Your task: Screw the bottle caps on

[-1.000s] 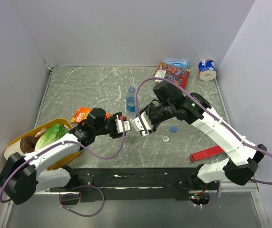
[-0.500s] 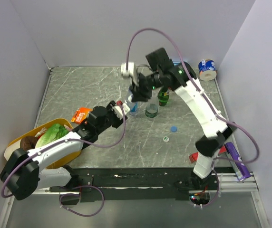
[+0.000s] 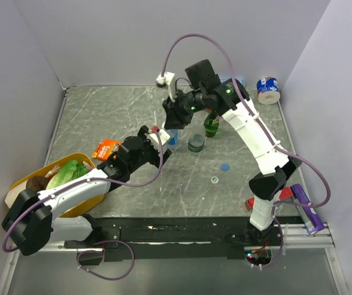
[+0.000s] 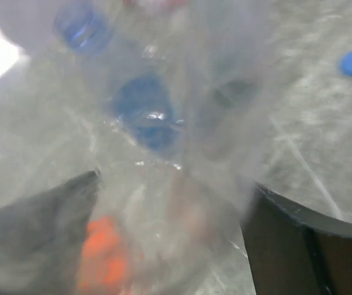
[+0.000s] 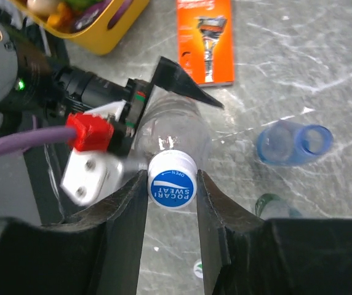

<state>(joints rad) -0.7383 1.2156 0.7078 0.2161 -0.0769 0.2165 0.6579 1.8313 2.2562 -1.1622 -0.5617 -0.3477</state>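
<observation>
The clear bottle with a blue label stands mid-table. My right gripper reaches down over it. In the right wrist view this gripper is shut on a white-sided bottle cap with a blue top, which sits on the neck of another clear bottle, held up in the air. My left gripper is open, its jaws wide on either side of the blurred bottle body. The dark green bottle stands just to the right. A plain blue cap and a green-rimmed white cap lie loose on the table.
A clear bottle with a dark-green label stands beside the other bottles. An orange razor pack lies left of my left gripper. A yellow basket of food sits at the near left. A blue-and-white can lies at the far right.
My right arm swung from the table's middle up over the clear bottle, with the cap between its fingers. In the last half second my left jaws spread wider around the raised bottle.
</observation>
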